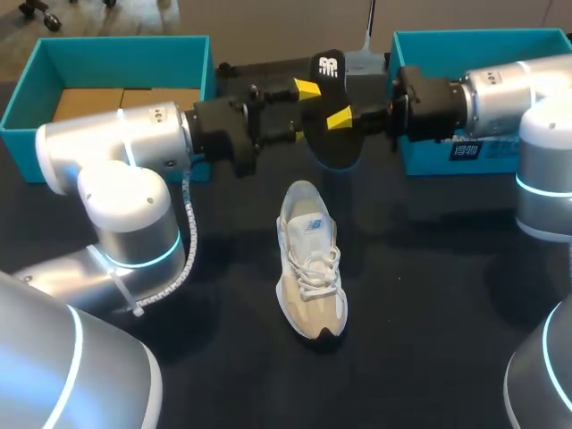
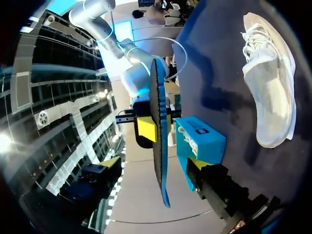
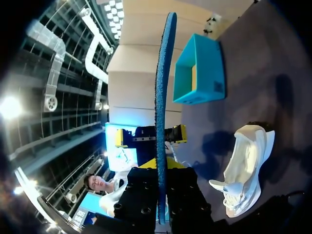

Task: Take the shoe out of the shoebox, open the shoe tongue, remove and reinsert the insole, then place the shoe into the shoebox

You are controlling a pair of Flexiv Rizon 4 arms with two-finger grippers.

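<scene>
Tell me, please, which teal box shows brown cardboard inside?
The left teal box, behind the left arm; the right teal box shows only teal walls.

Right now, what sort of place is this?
Likely a robotics test bench: a left arm and right arm meet over a dark table, with a sneaker, a teal left shoebox and right shoebox as props.

white logo on insole, printed label on shoebox
</scene>
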